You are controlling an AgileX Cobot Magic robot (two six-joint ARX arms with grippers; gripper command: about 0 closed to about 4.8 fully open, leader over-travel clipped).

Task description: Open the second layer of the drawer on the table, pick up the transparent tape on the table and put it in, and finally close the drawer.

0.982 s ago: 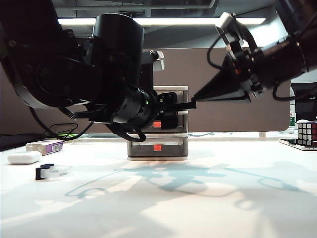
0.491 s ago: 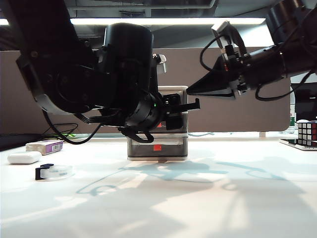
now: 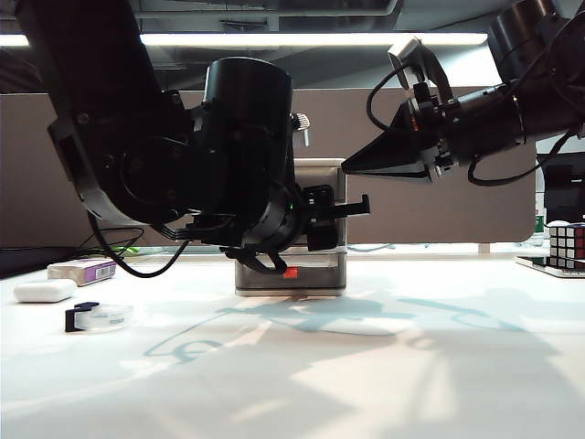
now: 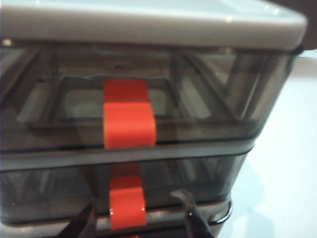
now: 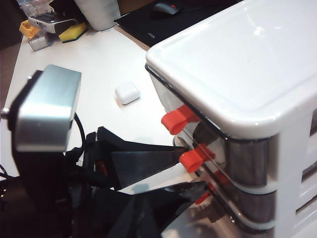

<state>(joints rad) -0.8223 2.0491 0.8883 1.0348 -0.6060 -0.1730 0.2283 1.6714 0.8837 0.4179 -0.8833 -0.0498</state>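
White tabletop [image 3: 366, 384] spreads wide under both arms, and on it stands the little white-framed drawer unit [image 3: 320, 166] of smoky grey trays.

Left gripper [image 4: 138, 218] hangs right at the unit's front. In its wrist view the two dark fingertips [image 4: 190, 213] stand parted with nothing clamped, one on each side of the red-orange tab of the second layer of the drawer [image 4: 128, 201], which looks shut. My guess is it should ease in until the tab sits well between the fingers, nip it squarely, then draw straight out so the light unit doesn't skid.

Right gripper [image 3: 352, 167] hovers level with the unit's top, just off its corner. It tapers to a point as if pinched together, but I can't tell for sure. Resting on the lid, it could steady the unit during the pull.

Well apart from either set of fingers, the transparent tape [image 3: 99, 316] lies near a white oblong case [image 3: 44, 291] and a white-and-purple box [image 3: 83, 270]. I can read no writing or brand anywhere.
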